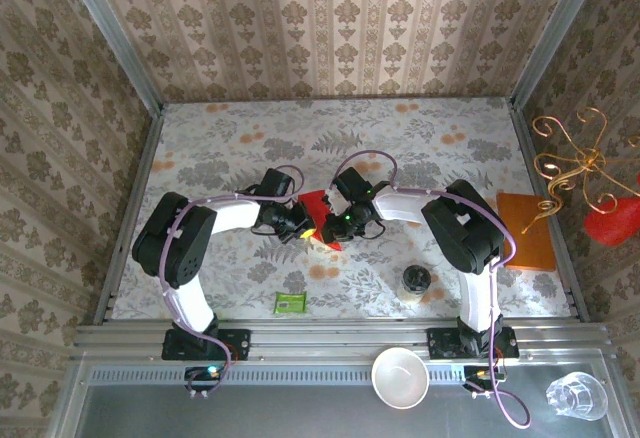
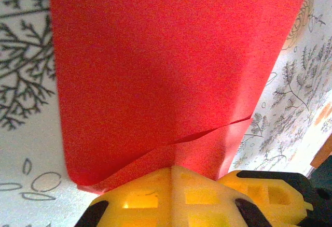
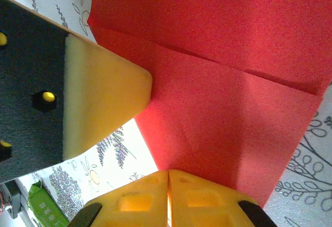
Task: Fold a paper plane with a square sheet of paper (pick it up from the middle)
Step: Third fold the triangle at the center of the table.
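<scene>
Left gripper [image 2: 171, 169] and right gripper [image 3: 168, 172] pinch the red sheet [image 2: 155, 71] between fingertips

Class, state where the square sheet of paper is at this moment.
In the top view the square sheet of paper is near the middle of the table, pinched between the left gripper and right gripper, beyond the green packet.

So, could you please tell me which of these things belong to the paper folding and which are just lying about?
In use: red paper, left tool, right tool, both shut on it.
Lying about: orange pad, green packet, small jar, white bowl, clear glass.
</scene>
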`<state>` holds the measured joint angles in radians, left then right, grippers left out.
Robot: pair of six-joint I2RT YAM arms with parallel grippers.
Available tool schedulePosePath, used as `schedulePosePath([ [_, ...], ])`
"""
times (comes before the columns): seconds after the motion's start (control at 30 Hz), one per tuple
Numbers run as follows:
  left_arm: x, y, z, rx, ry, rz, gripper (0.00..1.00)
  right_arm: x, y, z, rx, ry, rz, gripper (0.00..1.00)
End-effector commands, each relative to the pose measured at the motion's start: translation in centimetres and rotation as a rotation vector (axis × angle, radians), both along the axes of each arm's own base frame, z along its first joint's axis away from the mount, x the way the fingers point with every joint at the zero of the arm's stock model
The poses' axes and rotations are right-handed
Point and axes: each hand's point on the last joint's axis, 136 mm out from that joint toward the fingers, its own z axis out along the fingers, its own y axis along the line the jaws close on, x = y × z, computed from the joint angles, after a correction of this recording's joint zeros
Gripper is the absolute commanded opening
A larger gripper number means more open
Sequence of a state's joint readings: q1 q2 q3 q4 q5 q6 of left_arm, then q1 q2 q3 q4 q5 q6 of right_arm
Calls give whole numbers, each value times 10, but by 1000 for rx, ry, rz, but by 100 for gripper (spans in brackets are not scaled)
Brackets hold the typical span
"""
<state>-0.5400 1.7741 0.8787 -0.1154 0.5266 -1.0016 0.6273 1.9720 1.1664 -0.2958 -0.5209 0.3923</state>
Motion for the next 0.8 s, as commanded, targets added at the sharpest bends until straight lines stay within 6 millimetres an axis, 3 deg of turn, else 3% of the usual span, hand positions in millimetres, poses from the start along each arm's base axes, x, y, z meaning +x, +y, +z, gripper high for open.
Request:
schedulePosePath([
  [0.0, -9, 19, -24, 79, 58, 26, 4, -6, -13, -16, -70, 43, -5, 12],
  [0.37, -20, 40, -47, 131, 116, 46, 3, -32, -33, -8, -72, 68, 89, 12],
  [0.77, -18, 39, -48, 128, 121, 39, 3, -52, -61, -12, -129, 115, 67, 12],
])
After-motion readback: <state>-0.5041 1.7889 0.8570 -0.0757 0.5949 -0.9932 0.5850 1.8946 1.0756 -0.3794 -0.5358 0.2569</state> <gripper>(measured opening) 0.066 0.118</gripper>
